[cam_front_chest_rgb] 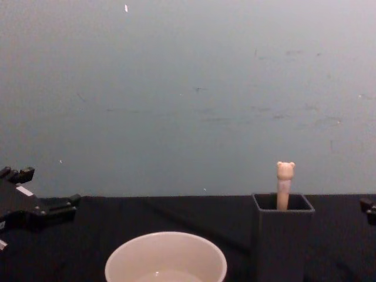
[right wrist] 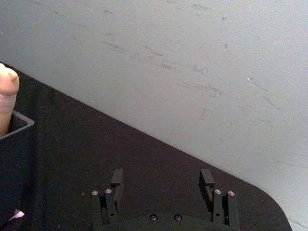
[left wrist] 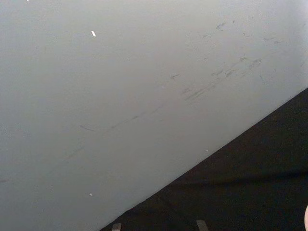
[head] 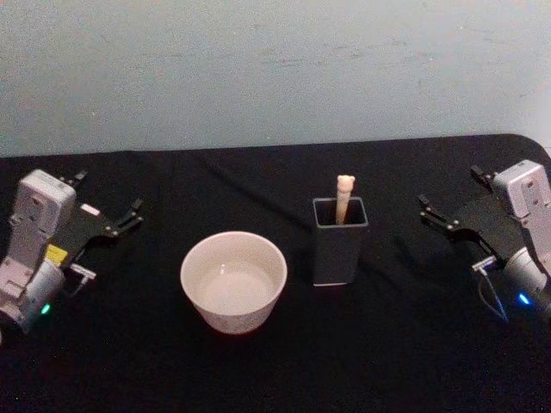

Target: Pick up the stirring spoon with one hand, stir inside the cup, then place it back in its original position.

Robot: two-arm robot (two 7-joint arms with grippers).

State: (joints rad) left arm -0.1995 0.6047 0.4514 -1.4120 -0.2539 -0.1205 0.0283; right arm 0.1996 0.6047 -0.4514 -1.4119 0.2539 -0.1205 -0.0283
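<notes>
Stirring spoon (head: 344,196): stands near upright in the holder, with the bear-head knob and a short length of stem above the mouth. The bowl end is hidden inside.
Handling: probably light and stiff. The slim, smooth stem could twist or slip in a loose pinch.
Where to hold: on the bare stem just under the knob, whose ears would act as a stop. A straight lift should clear the walls.
Spoon make: pale beige, matte, stick-like, with a rounded knob.
Holder (head: 336,254): dark grey box with a square mouth and flat matte walls. Being narrow and tall, it might tip if the spoon drags on it.
Cup (head: 232,320): cream-white, wide and round, with a thin rim and a smooth wall tapering to the base. It sits just beside the holder on the robot's left, not touching, and looks breakable.
Worktop (head: 413,361): covered in soft black cloth with faint creases.
Left gripper (head: 108,196): at the worktop's left edge, well apart from the cup, jaws spread.
Right gripper (head: 452,191): at the right edge and nearer the holder, jaws spread and empty.
</notes>
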